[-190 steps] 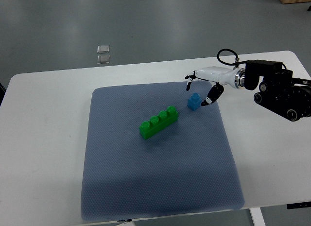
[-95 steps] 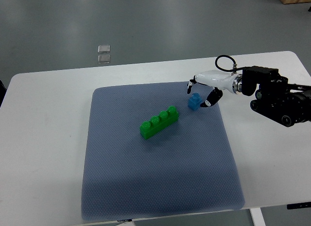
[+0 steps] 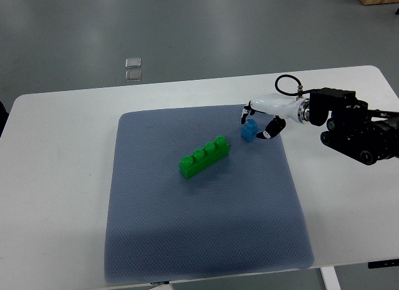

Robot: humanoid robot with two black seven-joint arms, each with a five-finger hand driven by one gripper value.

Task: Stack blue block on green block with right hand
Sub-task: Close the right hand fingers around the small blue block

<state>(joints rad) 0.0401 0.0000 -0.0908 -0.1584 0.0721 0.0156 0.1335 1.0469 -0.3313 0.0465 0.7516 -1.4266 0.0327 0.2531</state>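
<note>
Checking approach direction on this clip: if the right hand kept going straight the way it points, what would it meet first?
The right hand points toward picture left, and the blue block sits directly between its spread fingers, so it would likely meet that first. The green block lies farther on, lower left. Height above the mat is unclear.

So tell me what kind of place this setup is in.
Probably a robotics lab or test room: a plain white table with a gray-blue mat, toy blocks laid out for practice, a bare gray floor, and the robot's right hand working.
</note>
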